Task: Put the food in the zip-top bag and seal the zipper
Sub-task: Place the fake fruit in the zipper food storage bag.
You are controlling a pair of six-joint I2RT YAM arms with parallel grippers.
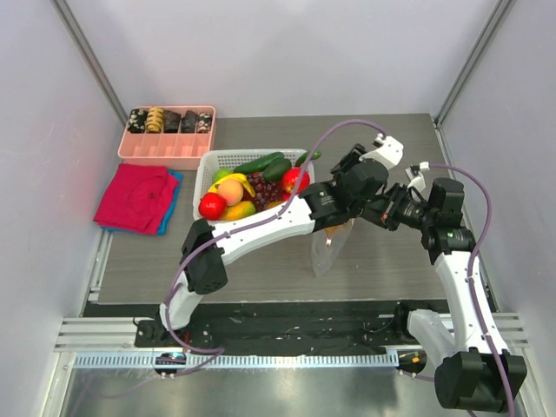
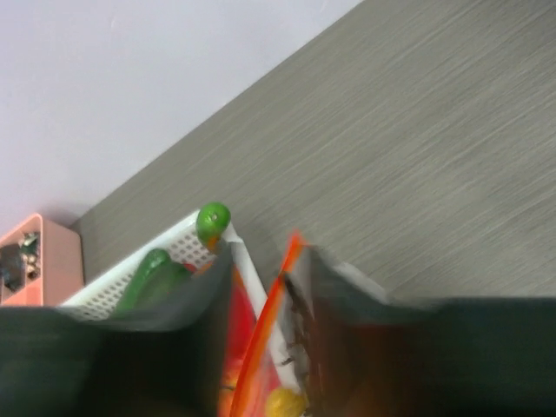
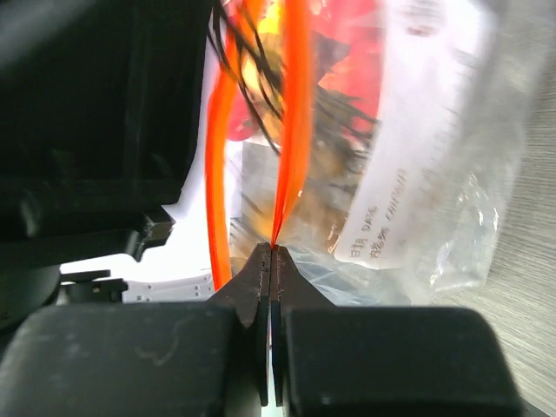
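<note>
Orange-red against the black fingers, the zipper (image 3: 296, 130) shows in the right wrist view as two strips that stand apart; the left one passes beside the fingertips, and the right one runs to the right gripper (image 3: 272, 252), whose jaws are pressed together on that end of the strip. The zip-top bag (image 1: 328, 250) hangs between the two arms above the grey table (image 1: 261, 256), its mouth up at the grippers and its clear body drooping toward the near edge. The left arm reaches across from its base to the bag's other side. In its wrist view the left gripper (image 2: 261, 261) has its fingers (image 2: 113, 347) spread with a gap between them, and one strip of the zipper runs up through that gap, close to the right-hand finger; I cannot tell whether either finger touches it. Red and yellow patches show through the plastic, too blurred to say whether they lie inside the bag or behind it. Just left of the bag stands the white lattice basket (image 1: 211, 160), which holds a red round fruit (image 1: 212, 206), a peach (image 1: 230, 190), bananas (image 1: 239, 180), dark grapes (image 1: 269, 187) and green cucumbers (image 1: 265, 163). Farther left are a pink divided tray (image 1: 165, 154) and a red cloth (image 1: 136, 197).
</note>
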